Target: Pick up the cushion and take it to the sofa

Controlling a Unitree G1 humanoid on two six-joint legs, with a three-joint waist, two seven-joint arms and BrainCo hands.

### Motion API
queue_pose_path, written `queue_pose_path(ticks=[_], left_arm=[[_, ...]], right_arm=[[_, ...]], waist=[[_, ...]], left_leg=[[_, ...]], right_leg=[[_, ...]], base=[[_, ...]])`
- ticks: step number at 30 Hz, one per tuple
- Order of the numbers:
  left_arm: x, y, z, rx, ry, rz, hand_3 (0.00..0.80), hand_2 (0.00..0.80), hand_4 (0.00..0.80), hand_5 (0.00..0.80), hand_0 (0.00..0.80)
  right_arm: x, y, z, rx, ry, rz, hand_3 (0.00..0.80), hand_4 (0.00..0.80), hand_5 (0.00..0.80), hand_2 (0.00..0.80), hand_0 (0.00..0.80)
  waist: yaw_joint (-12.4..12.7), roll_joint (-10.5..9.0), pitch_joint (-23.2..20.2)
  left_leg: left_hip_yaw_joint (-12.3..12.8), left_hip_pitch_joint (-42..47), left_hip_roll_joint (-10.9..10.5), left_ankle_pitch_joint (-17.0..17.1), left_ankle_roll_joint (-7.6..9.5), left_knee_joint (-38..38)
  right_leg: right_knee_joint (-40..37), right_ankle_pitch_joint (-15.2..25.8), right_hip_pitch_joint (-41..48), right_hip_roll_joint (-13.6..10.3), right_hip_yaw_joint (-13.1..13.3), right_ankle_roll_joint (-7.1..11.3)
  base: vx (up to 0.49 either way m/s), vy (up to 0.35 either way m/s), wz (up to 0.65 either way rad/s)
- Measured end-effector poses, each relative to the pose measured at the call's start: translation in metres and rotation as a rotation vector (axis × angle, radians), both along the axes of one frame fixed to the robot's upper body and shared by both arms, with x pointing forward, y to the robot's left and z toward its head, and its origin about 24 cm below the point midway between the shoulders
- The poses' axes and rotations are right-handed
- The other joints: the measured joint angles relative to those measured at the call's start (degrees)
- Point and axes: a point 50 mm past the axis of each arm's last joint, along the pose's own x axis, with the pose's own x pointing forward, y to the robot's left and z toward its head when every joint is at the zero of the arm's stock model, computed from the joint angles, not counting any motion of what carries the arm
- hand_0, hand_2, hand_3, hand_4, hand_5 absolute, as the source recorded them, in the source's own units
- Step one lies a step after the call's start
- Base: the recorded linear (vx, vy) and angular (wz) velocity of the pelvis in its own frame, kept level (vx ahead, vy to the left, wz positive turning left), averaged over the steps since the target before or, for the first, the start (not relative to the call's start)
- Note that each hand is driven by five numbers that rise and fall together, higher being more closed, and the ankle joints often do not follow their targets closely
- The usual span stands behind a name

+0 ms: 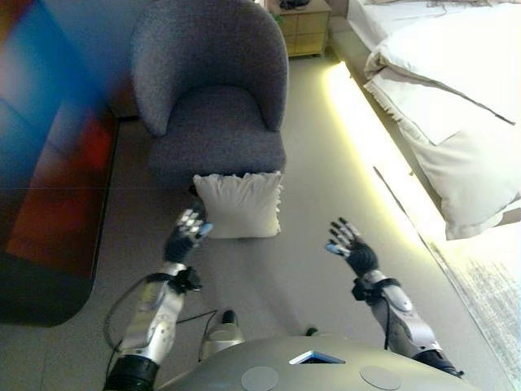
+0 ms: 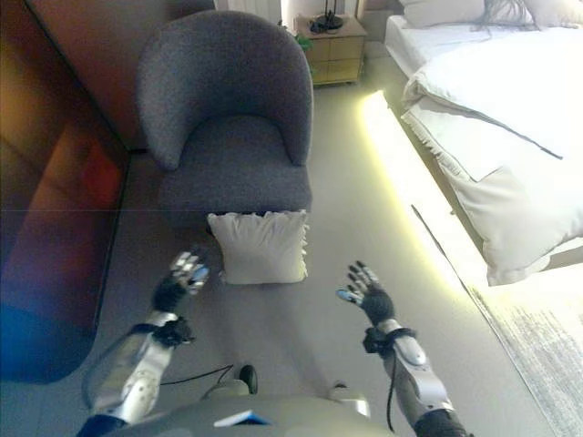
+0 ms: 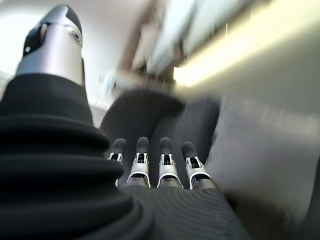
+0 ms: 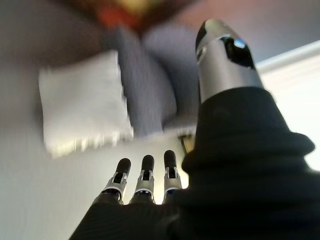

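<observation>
A cream cushion with a frilled edge stands on the floor, leaning against the front of a grey armchair. It also shows in the left wrist view and the right wrist view. My left hand is open, just left of the cushion's lower corner, not touching it. My right hand is open, a short way right of the cushion. Both hands are empty.
A bed with white bedding runs along the right, with a lit strip at its base. A wooden nightstand stands behind the armchair. A dark cabinet lines the left. Bare floor lies between my hands.
</observation>
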Motion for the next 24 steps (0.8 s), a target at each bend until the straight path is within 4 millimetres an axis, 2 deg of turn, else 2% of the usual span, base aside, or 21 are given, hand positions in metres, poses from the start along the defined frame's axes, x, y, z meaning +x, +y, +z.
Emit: queue_pose_path(ticks=[6, 12, 14, 16, 18, 19, 20, 21, 22, 24], left_arm=[[-0.016, -0.003, -0.02, -0.093, 0.059, 0.08, 0.0, 0.0, 0.0, 0.0, 0.0], [-0.013, -0.002, -0.015, -0.093, 0.017, 0.07, 0.0, 0.0, 0.0, 0.0, 0.0], [-0.011, -0.003, -0.014, -0.098, 0.011, 0.06, 0.0, 0.0, 0.0, 0.0, 0.0], [-0.005, -0.005, -0.012, -0.103, -0.005, 0.046, 0.0, 0.0, 0.0, 0.0, 0.0], [0.01, -0.008, -0.005, -0.11, -0.046, 0.03, 0.0, 0.0, 0.0, 0.0, 0.0], [0.018, -0.011, -0.003, -0.119, -0.064, 0.021, 0.0, 0.0, 0.0, 0.0, 0.0], [0.024, -0.013, 0.0, -0.125, -0.075, 0.015, 0.0, 0.0, 0.0, 0.0, 0.0], [0.026, -0.012, 0.001, -0.121, -0.079, 0.013, 0.0, 0.0, 0.0, 0.0, 0.0], [0.025, -0.009, 0.002, -0.108, -0.078, 0.009, 0.0, 0.0, 0.0, 0.0, 0.0], [0.024, -0.003, 0.004, -0.101, -0.075, 0.01, 0.0, 0.0, 0.0, 0.0, 0.0]], right_arm=[[-0.002, 0.008, -0.003, 0.05, 0.005, -0.026, 0.0, 0.0, 0.0, 0.0, 0.0], [0.002, 0.013, -0.002, 0.102, -0.008, -0.05, 0.0, 0.0, 0.0, 0.0, 0.0], [0.006, 0.014, -0.001, 0.106, -0.02, -0.056, 0.0, 0.0, 0.0, 0.0, 0.0], [0.006, 0.011, -0.001, 0.108, -0.021, -0.088, 0.0, 0.0, 0.0, 0.0, 0.0], [0.007, 0.009, -0.001, 0.11, -0.028, -0.135, 0.0, 0.0, 0.0, 0.0, 0.0], [0.007, 0.005, 0.002, 0.101, -0.043, -0.15, 0.0, 0.0, 0.0, 0.0, 0.0], [0.005, 0.001, 0.004, 0.095, -0.051, -0.162, 0.0, 0.0, 0.0, 0.0, 0.0], [-0.002, 0.002, 0.0, 0.099, -0.025, -0.173, 0.0, 0.0, 0.0, 0.0, 0.0], [-0.007, 0.003, -0.003, 0.106, -0.009, -0.179, 0.0, 0.0, 0.0, 0.0, 0.0], [-0.015, 0.003, -0.006, 0.113, 0.009, -0.184, 0.0, 0.0, 0.0, 0.0, 0.0]], waist=[[0.07, -0.16, 0.04], [0.16, -0.51, 0.81], [0.15, -0.35, 1.91], [0.17, -0.22, 2.49], [0.08, 0.44, 5.15], [-0.32, 1.55, 6.26], [-0.71, 2.2, 6.78], [-0.73, 2.65, 6.68], [-1.13, 3.18, 6.78], [-1.54, 2.65, 6.73]], left_leg=[[0.03, -0.72, 0.0, -0.06, 0.1, 0.21], [-0.08, -0.55, -0.54, -0.05, 0.27, 0.24], [-0.12, 0.2, -1.15, -0.45, 0.92, 0.29], [-0.55, -0.01, -2.25, -0.75, 1.51, 0.59], [-0.92, -1.61, -3.54, -2.98, 4.03, 4.7], [-1.01, -4.79, -3.87, -6.02, 6.16, 10.99], [-2.13, -6.64, -3.67, -7.78, 5.24, 14.22], [-2.58, -5.84, -4.1, -7.82, 5.84, 13.33], [-3.07, -4.62, -4.35, -7.48, 6.41, 11.53], [-4.47, -4.62, -4.38, -6.81, 7.47, 9.96]], right_leg=[[0.16, 0.0, -0.71, -0.03, -0.03, 0.02], [0.72, 0.07, -0.67, -0.65, -0.12, 0.22], [2.41, -0.78, -0.54, -1.52, -0.12, 0.67], [7.09, -3.06, -2.46, -3.05, -0.24, 1.35], [17.85, -4.97, -6.69, -5.08, -0.2, 1.35], [26.19, -4.99, -10.74, -6.36, 0.03, 1.23], [33.57, -4.24, -14.03, -7.28, 0.96, 0.13], [38.0, -2.08, -16.2, -7.9, 2.03, -2.1], [41.07, -0.66, -18.38, -7.85, 3.25, -2.9], [38.78, -2.42, -20.13, -6.16, 4.26, -1.36]], base=[[-0.055, 0.091, 0.01], [0.027, 0.129, 0.01], [-0.02, 0.161, 0.04], [-0.037, 0.221, 0.12], [-0.012, 0.251, 0.16], [0.031, 0.163, 0.4], [0.072, 0.09, 0.51], [0.111, 0.022, 0.43], [0.138, -0.03, 0.38], [0.156, -0.091, 0.35]])
